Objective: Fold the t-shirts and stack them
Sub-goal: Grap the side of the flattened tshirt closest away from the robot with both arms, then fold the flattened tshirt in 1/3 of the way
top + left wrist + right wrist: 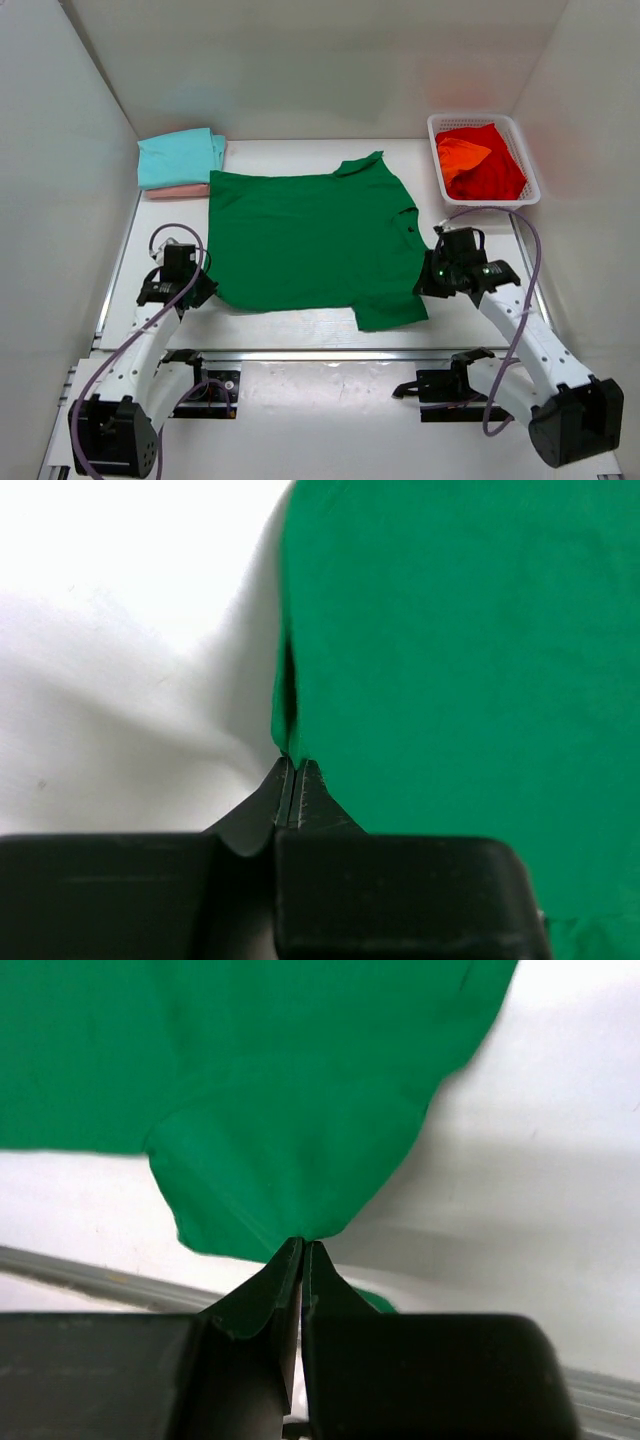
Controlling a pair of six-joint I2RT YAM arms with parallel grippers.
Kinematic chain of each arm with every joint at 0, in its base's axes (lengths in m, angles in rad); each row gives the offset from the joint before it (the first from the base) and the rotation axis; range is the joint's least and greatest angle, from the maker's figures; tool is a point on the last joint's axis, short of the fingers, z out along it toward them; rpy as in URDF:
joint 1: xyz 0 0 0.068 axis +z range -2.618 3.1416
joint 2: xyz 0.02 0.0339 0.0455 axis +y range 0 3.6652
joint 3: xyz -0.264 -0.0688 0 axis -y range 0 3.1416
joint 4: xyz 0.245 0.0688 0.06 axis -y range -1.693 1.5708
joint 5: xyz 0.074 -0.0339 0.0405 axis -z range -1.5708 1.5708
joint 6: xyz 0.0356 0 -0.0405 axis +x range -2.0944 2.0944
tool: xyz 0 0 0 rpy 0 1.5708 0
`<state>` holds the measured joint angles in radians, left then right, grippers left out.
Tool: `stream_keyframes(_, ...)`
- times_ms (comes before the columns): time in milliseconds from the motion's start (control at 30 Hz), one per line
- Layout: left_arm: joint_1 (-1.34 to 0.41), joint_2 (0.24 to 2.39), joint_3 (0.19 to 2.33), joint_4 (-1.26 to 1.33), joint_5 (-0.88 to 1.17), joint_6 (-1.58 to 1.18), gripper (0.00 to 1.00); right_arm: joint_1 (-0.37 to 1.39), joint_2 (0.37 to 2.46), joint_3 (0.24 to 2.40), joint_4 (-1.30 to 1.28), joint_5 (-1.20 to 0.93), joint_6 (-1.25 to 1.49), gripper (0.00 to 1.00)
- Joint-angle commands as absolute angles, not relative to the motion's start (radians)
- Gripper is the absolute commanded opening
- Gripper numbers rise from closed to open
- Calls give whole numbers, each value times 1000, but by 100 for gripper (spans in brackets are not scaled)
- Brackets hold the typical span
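Observation:
A dark green t-shirt [305, 240] lies spread flat in the middle of the table. My left gripper [203, 287] is shut on its near left corner; the left wrist view shows the green cloth [460, 650] pinched at my closed tips [294, 762]. My right gripper [424, 283] is shut on its near right part, by the sleeve; the right wrist view shows the cloth [280, 1090] gathered into my closed tips [303, 1243]. A folded teal shirt [180, 157] lies on a folded pale pink shirt [178, 191] at the back left. Red [492, 172] and orange [462, 153] shirts sit in the basket.
The white lattice basket [533, 170] stands at the back right. White walls close in the table at the left, right and back. A metal rail [330, 354] runs along the table's near edge.

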<state>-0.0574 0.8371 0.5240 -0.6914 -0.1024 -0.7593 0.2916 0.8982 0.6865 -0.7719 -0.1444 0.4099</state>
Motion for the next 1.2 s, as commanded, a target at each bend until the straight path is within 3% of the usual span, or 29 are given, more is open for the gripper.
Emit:
stream_keyframes(0,-37,880,577,-605,-133,-819,0,236,983,768,-661,-209,319,0)
stream_keyframes(367,-8,1058,601,-380,-120,-913,0,110,1268,961,-514,-239,255,0)
stream_keyframes(1167,54,1443,804,-184,-86,-953,0,84,1749,1379,-459,-282,262,0)
